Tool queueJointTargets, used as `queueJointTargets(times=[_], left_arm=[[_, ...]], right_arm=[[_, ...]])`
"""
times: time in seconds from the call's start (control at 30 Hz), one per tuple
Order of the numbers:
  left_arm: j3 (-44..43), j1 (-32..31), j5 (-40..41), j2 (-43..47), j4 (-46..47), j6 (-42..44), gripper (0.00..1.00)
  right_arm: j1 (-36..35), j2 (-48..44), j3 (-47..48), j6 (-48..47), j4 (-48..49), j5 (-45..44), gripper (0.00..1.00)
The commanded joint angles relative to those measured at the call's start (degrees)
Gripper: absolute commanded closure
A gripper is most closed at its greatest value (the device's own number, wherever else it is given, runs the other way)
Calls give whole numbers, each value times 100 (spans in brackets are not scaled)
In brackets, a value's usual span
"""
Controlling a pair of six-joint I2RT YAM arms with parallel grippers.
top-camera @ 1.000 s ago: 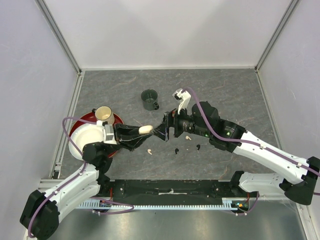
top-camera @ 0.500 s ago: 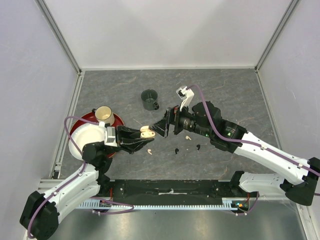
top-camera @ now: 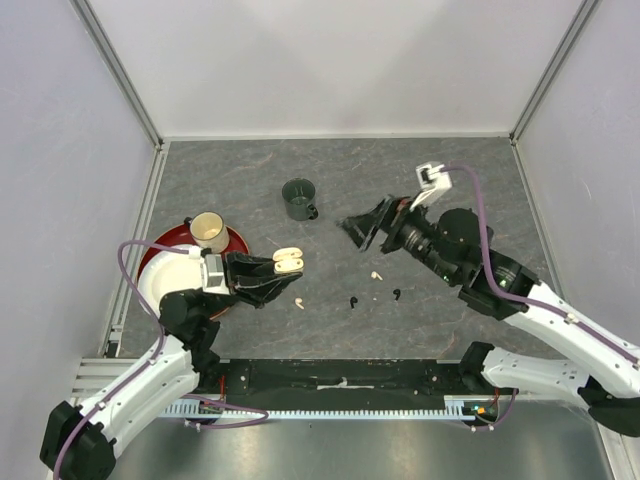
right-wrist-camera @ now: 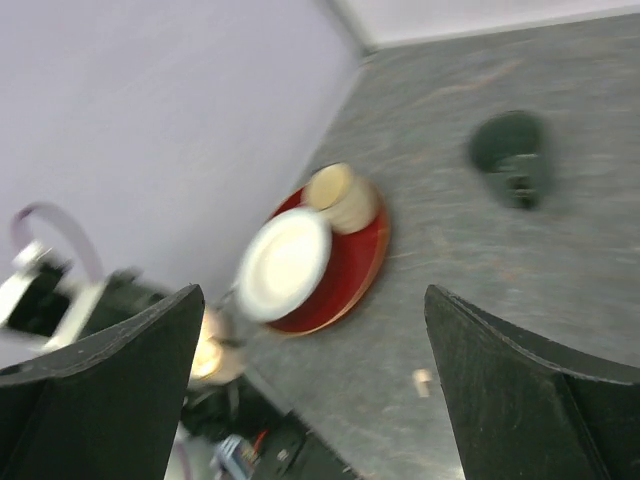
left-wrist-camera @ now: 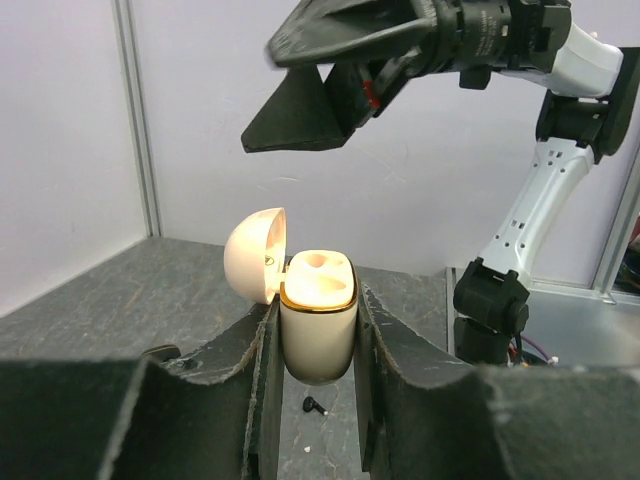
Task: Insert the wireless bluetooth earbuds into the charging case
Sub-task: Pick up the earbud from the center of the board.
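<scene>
My left gripper (top-camera: 284, 264) is shut on a cream-white charging case (top-camera: 289, 262) and holds it upright above the table with its lid open. In the left wrist view the case (left-wrist-camera: 318, 325) sits between the fingers, the lid (left-wrist-camera: 254, 254) hangs to the left, and both sockets are empty. My right gripper (top-camera: 362, 228) is open and empty, raised to the right of the case. Two cream-white earbuds (top-camera: 298, 303) (top-camera: 376, 275) and two black earbuds (top-camera: 353, 301) (top-camera: 397, 294) lie on the table. One black earbud (left-wrist-camera: 316, 405) shows below the case.
A dark green mug (top-camera: 298, 199) stands at the middle back and shows in the right wrist view (right-wrist-camera: 512, 155). A red plate (top-camera: 236, 241) at the left holds a white plate (top-camera: 165, 275) and a cream cup (top-camera: 208, 229).
The case's lid went from shut to open. My right gripper left the case, moved up and to the right, and stayed wide open. My left gripper stayed almost in place with the case.
</scene>
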State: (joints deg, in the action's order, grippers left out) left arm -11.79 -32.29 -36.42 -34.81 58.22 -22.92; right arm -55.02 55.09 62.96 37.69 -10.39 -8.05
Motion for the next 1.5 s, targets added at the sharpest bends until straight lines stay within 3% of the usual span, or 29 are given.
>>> queueJointTargets(times=[0.0, 0.17, 0.3, 0.4, 0.5, 0.63, 0.9, 1.0, 1.47], left_arm=[[-7, -14, 171, 281, -336, 279, 98], [-60, -14, 162, 475, -583, 305, 98], [-130, -14, 136, 598, -820, 305, 98], [-113, -23, 109, 677, -821, 279, 98], [-78, -14, 109, 835, -926, 296, 98], [10, -14, 171, 1046, -996, 375, 98], [54, -14, 223, 1283, -1304, 490, 98], [63, -14, 250, 1292, -1304, 499, 98], [54, -14, 347, 1301, -1471, 657, 98]], right_arm=[[605, 1, 208, 335, -1551, -1743, 2], [1011, 378, 50, -498, -2177, -1533, 2], [1029, 546, -458, -1920, -1950, -1058, 2], [1090, 792, -740, -2511, -1826, -1067, 9], [1090, 1108, -1004, -3170, -1694, -479, 7], [1099, 1722, -1409, -3479, -1212, -1014, 15], [1125, 2752, -1032, -3664, -1176, -57, 29], [1187, 3261, -926, -3611, -1105, 163, 38], [1486, 3772, -1005, -3673, -736, 471, 39]])
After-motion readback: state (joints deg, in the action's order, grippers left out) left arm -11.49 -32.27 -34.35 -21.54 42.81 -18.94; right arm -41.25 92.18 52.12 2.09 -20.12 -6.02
